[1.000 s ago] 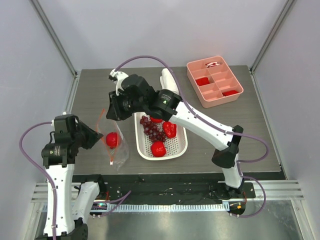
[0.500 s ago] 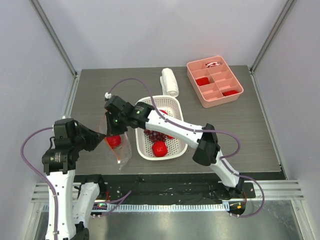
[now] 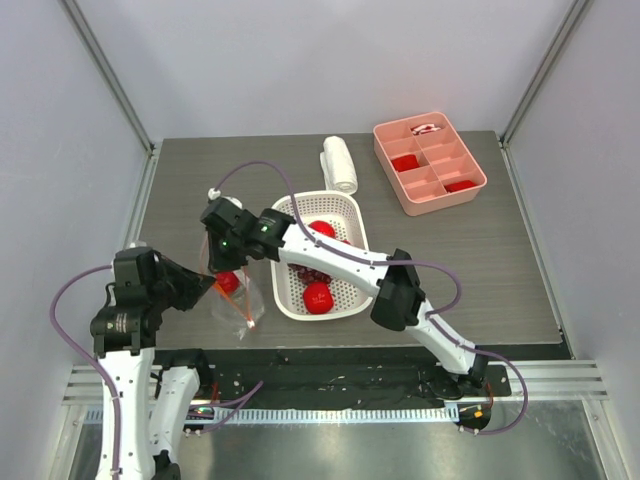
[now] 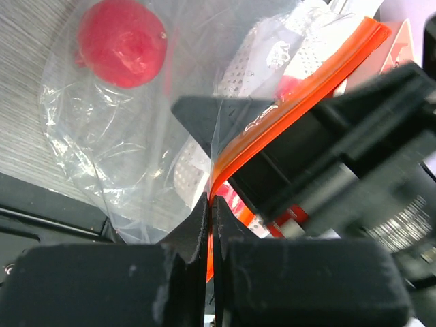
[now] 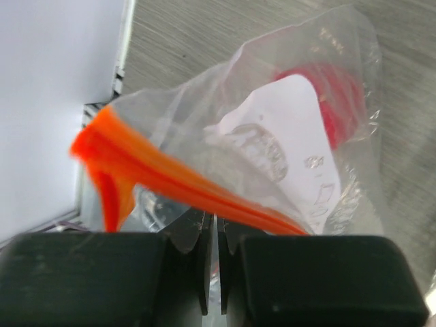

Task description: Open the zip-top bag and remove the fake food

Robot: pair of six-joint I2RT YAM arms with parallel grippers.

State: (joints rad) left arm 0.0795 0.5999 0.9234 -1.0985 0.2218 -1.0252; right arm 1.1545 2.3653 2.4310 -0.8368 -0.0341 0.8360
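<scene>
The zip-top bag hangs between both grippers at the table's front left, its orange-red zip strip uppermost. One red fake fruit lies inside it, also seen in the left wrist view and the right wrist view. My left gripper is shut on the strip. My right gripper is nearly shut at the bag's mouth, holding nothing. More red fruits and the grape bunch, partly hidden by my right arm, lie in the white basket.
A pink divided tray with flat red pieces stands at the back right. A white roll lies behind the basket. My right arm stretches low across the basket. The table's front edge is just below the bag.
My right arm has come down to the bag's mouth. My left gripper has drawn slightly nearer with the bag.
</scene>
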